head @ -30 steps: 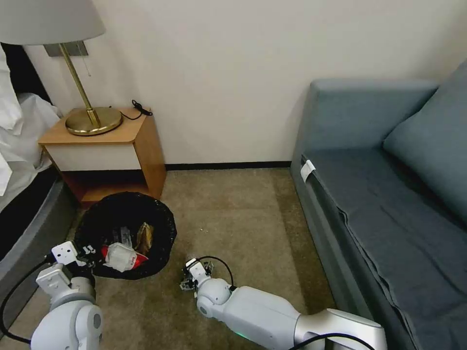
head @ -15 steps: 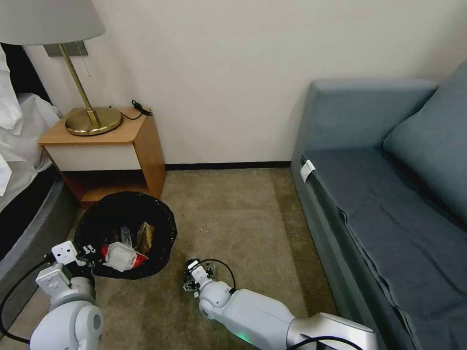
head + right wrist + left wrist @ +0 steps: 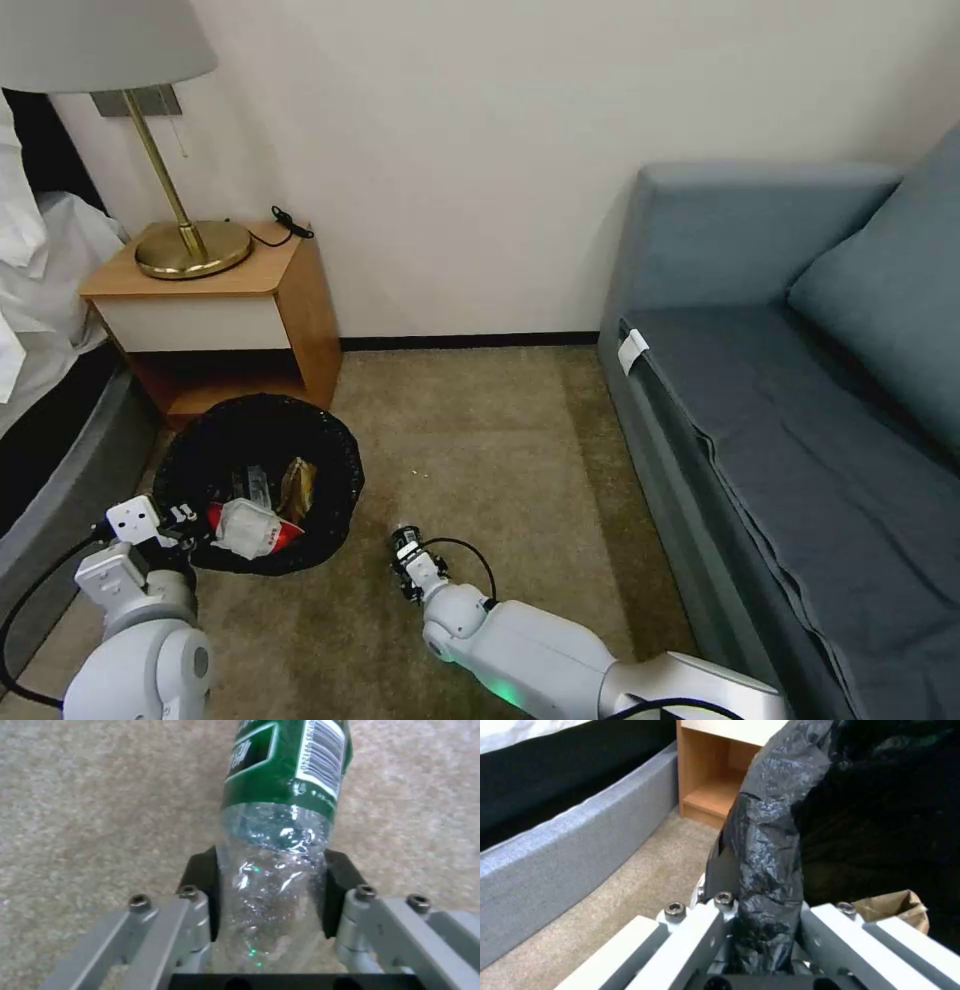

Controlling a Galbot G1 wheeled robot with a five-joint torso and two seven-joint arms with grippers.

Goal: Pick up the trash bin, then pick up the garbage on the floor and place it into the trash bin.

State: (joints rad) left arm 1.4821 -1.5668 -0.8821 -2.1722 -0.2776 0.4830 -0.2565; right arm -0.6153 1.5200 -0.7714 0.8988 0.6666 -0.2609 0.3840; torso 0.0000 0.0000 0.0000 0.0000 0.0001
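The trash bin (image 3: 330,470), lined with a crinkly black bag, stands low over the carpet in front of the nightstand. My left gripper (image 3: 175,520) is shut on its near rim; in the left wrist view the black bag (image 3: 765,862) is pinched in the left gripper (image 3: 762,933). Inside lie a red wrapper (image 3: 285,538), a white crumpled piece (image 3: 245,525) and a brown paper packet (image 3: 297,480) (image 3: 895,907). Right of the bin, my right gripper (image 3: 408,565) (image 3: 272,892) is closing on the garbage, a small clear bottle (image 3: 403,540) (image 3: 275,843) with a green label, low over the carpet.
A wooden nightstand (image 3: 300,300) with a brass lamp (image 3: 192,248) stands behind the bin. A bed frame (image 3: 60,460) runs along the left and a blue-grey sofa (image 3: 800,420) along the right. Open carpet (image 3: 500,440) lies between bin and sofa.
The right gripper's fingers have drawn together around the bottle, and the right arm has shifted a little to the right. The left gripper and the bin have stayed put.
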